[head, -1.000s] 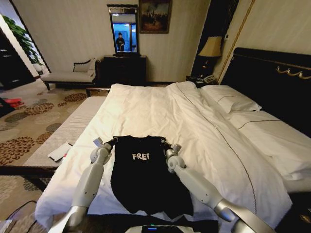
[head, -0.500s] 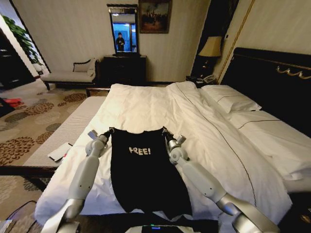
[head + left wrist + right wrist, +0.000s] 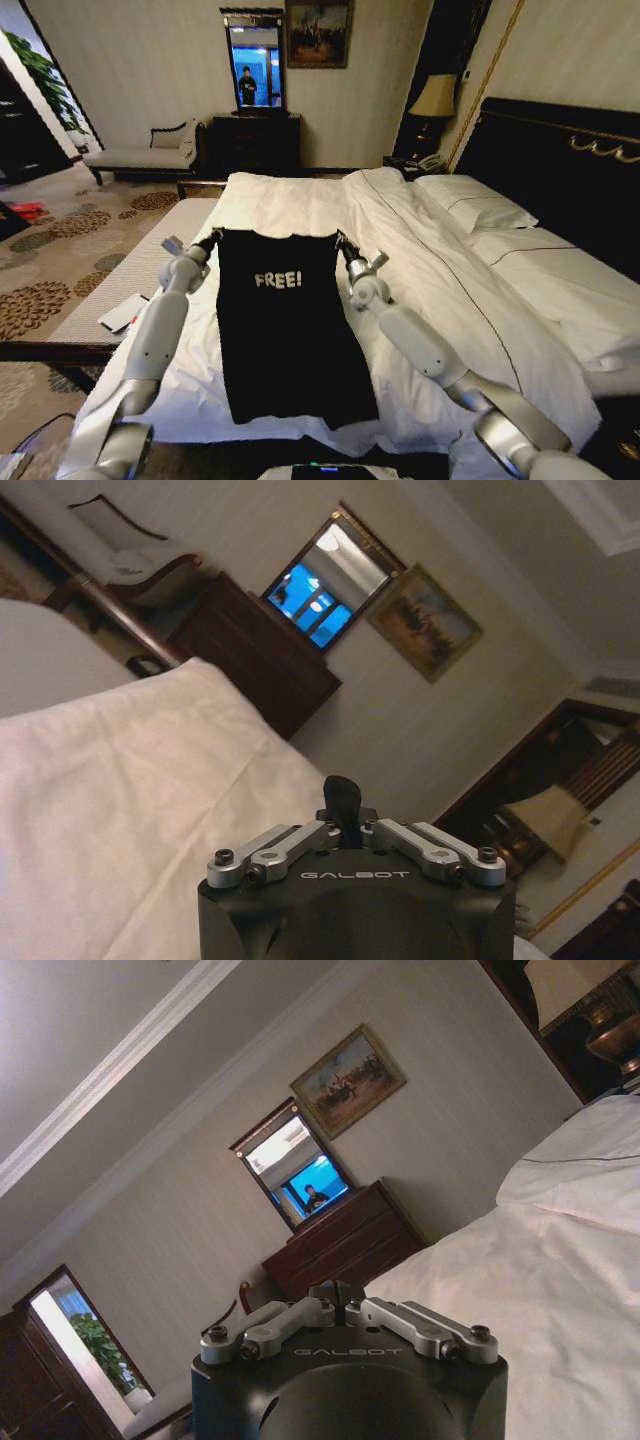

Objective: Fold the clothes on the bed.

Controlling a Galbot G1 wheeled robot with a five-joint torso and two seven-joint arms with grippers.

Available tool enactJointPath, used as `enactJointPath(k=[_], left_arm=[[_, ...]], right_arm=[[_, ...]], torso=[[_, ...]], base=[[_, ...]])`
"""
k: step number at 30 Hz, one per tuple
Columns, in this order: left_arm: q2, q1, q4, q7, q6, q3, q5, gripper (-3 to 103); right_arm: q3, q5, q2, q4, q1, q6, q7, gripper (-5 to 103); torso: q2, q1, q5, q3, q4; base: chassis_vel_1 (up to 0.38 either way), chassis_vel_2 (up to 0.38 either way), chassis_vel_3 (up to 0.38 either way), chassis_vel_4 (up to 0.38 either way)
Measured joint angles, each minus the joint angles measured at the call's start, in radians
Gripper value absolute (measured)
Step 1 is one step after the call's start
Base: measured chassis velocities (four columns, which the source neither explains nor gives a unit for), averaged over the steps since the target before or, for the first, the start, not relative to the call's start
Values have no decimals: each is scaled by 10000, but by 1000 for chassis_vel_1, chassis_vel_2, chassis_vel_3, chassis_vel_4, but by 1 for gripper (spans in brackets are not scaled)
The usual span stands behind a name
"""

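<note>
A black T-shirt (image 3: 288,335) with white "FREE!" lettering hangs stretched above the white bed (image 3: 440,270), its lower part lying on the duvet near the foot edge. My left gripper (image 3: 212,238) is shut on the shirt's upper left corner, and my right gripper (image 3: 342,243) is shut on the upper right corner. In the left wrist view the left gripper (image 3: 343,805) has its fingers pressed together, a dark tip showing between them. In the right wrist view the right gripper (image 3: 337,1295) is likewise closed, above the white duvet (image 3: 540,1290).
White pillows (image 3: 478,208) and a dark headboard (image 3: 560,150) lie at the right. A flat white item (image 3: 125,312) rests on the bench beside the bed's left edge. A dark dresser with a mirror (image 3: 253,120) and a pale chaise (image 3: 145,152) stand along the far wall.
Both grippers have risen and moved away from me with the shirt's top edge, lifting more of the black T-shirt off the duvet and drawing it up the bed.
</note>
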Motion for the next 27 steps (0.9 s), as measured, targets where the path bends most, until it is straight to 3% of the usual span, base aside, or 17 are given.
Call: enactJointPath(k=[7, 12, 13, 15, 21, 27], left_arm=[[700, 1878, -1596, 146, -37, -223, -256, 3], [1319, 4484, -3830, 38, 11, -602, -281, 3], [1319, 4484, -3830, 38, 11, -602, -281, 3], [1566, 5496, -4753, -237, 107, -830, -278, 3], [2397, 8083, -5958, -922, 883, -1095, 689, 3], [2588, 9316, -6523, -1042, 1111, -1051, 1512, 3]], right_arm=[[44, -29, -951, 1510, -1216, -14, 315, 0], [714, -455, -1879, 3394, -3731, -234, 797, 0], [714, -455, -1879, 3394, -3731, -234, 797, 0], [1238, -631, -2198, 4031, -4978, -308, 875, 0], [1946, -965, -2533, 5037, -7262, -674, 1430, 0], [1948, -1638, -2350, 5239, -8481, -796, 1666, 0]], torso=[[0, -1, -2, 0, -3], [1, -8, -2, -2, 3], [1, -8, -2, -2, 3], [2, -9, 2, -4, -11], [1, -7, -2, -2, 3], [2, -6, -4, -3, 3]], base=[[0, 0, 0, 0], [0, 0, 0, 0], [0, 0, 0, 0], [0, 0, 0, 0], [0, 0, 0, 0], [0, 0, 0, 0]])
